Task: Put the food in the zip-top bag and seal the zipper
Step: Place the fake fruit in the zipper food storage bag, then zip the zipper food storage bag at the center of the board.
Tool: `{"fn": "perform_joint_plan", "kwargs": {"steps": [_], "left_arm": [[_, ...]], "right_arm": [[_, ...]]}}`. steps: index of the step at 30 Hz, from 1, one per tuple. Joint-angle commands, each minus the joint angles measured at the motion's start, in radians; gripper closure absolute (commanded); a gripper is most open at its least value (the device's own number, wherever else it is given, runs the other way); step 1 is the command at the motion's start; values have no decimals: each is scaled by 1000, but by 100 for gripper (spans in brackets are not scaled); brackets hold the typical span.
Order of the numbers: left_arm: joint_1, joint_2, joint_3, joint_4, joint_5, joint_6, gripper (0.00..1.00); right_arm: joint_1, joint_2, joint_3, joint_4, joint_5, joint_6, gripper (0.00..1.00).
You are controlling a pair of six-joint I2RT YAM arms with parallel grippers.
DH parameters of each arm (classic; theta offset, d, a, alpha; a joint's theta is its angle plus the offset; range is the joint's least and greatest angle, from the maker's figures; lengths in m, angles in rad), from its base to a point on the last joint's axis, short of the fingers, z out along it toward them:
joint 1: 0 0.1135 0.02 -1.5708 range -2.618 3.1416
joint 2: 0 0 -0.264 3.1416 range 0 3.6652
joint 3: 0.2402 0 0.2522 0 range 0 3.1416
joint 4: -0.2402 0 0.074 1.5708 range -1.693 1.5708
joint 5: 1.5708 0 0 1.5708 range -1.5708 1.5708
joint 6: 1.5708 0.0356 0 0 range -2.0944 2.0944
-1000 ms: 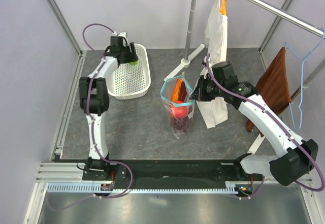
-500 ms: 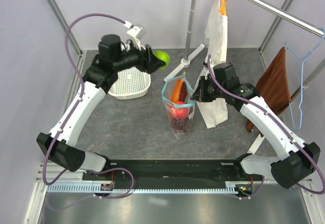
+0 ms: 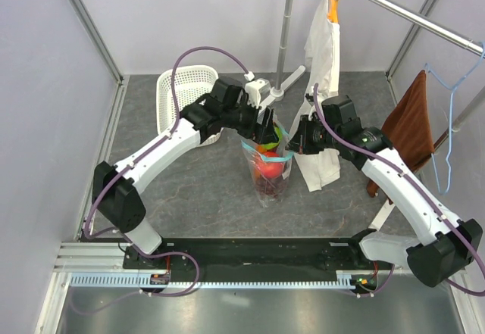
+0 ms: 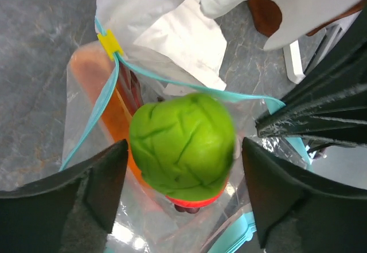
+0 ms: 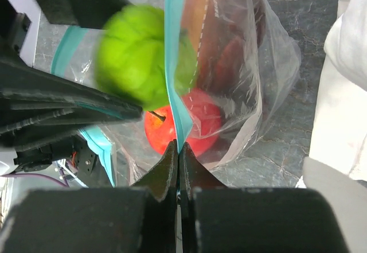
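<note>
The clear zip-top bag [image 3: 267, 176] stands upright mid-table with its mouth held open. My right gripper [image 3: 294, 143] is shut on the teal zipper strip [image 5: 175, 63] at the bag's right rim, and it also shows in the right wrist view [image 5: 179, 147]. My left gripper [image 3: 265, 131] hovers over the mouth with its jaws wide apart. The green round fruit [image 4: 182, 145] sits between its fingers with a gap on each side and is blurred in the right wrist view [image 5: 137, 63]. The red apple [image 5: 183, 128], papaya slice [image 4: 114, 112] and dark grapes lie inside the bag.
A white perforated basket [image 3: 182, 92] sits at the back left. A white garment [image 3: 322, 54] hangs from a stand [image 3: 286, 23] just behind the pouch. A brown towel [image 3: 409, 126] and a blue hanger [image 3: 451, 114] hang at the right.
My left arm swung from the basket to above the bag mouth, carrying the green fruit. Its jaws now stand apart around the fruit. My right gripper kept its hold on the zipper strip.
</note>
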Motion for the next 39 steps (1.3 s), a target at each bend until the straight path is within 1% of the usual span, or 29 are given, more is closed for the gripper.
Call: {"fn": "perform_joint_plan", "kwargs": {"steps": [1, 3, 7, 8, 10, 11, 13, 15, 16, 19, 20, 23, 25, 26, 28, 29, 30, 31, 32, 33, 34, 35, 36, 37, 38, 39], "left_arm": [[-13, 5, 88, -65, -47, -19, 7], [-9, -21, 102, -113, -79, 1, 2], [12, -153, 82, -150, -119, 13, 0], [14, -213, 59, -165, -142, 21, 0], [14, -262, 19, -186, -226, 19, 0], [15, -296, -37, -194, -248, 21, 0], [18, -316, -94, -196, -274, 31, 1], [18, -301, -128, -205, -250, 37, 3], [18, -292, -130, -205, -199, 45, 5], [18, -233, -101, -200, -165, 44, 5], [18, -217, -78, -200, -171, 36, 5], [21, -151, -38, -193, -206, 4, 3], [21, -106, -16, -193, -167, -5, 4], [21, -91, -8, -193, -147, -21, 11], [21, -62, 27, -200, -37, 5, 20], [21, -58, 39, -202, 17, 30, 34], [21, -55, 53, -206, 147, 63, 45], [21, -54, 83, -215, 210, 127, 54], [21, -54, 102, -241, 252, 148, 64], [21, -54, 119, -263, 321, 171, 69], [21, -40, 168, -293, 353, 218, 77], [21, -29, 195, -379, 378, 252, 80], [23, -20, 241, -419, 410, 304, 83], [24, -9, 260, -462, 421, 333, 88], [26, 4, 271, -545, 433, 365, 89], [29, 6, 271, -576, 468, 402, 90]], "right_arm": [[-3, -25, -2, 30, -19, -5, 100], [-3, -29, 0, 33, -21, 0, 100], [-1, -37, 0, 33, -33, 0, 100], [-3, -42, -2, 38, -39, -2, 100], [-3, -46, -5, 47, -60, 9, 100], [-3, -49, -8, 61, -65, 17, 100], [-3, -54, -12, 74, -90, 34, 100], [-3, -60, -25, 108, -117, 64, 100], [-1, -68, -29, 122, -123, 77, 100], [0, -95, -63, 196, -151, 127, 100], [3, -103, -80, 228, -149, 135, 100], [6, -112, -84, 240, -142, 135, 100], [8, -121, -89, 254, -140, 138, 100], [10, -125, -98, 262, -136, 141, 100], [16, -134, -113, 281, -131, 152, 100], [19, -135, -120, 291, -126, 156, 100], [25, -138, -127, 303, -123, 162, 100], [36, -143, -147, 338, -123, 172, 100], [45, -145, -153, 357, -116, 185, 100], [55, -145, -156, 373, -108, 195, 100], [89, -140, -153, 406, -99, 198, 100], [112, -135, -149, 423, -87, 199, 100], [132, -125, -141, 461, -58, 198, 100], [184, -120, -129, 481, -45, 195, 99], [209, -114, -121, 495, -27, 189, 94], [227, -108, -120, 507, -1, 173, 87]]}}
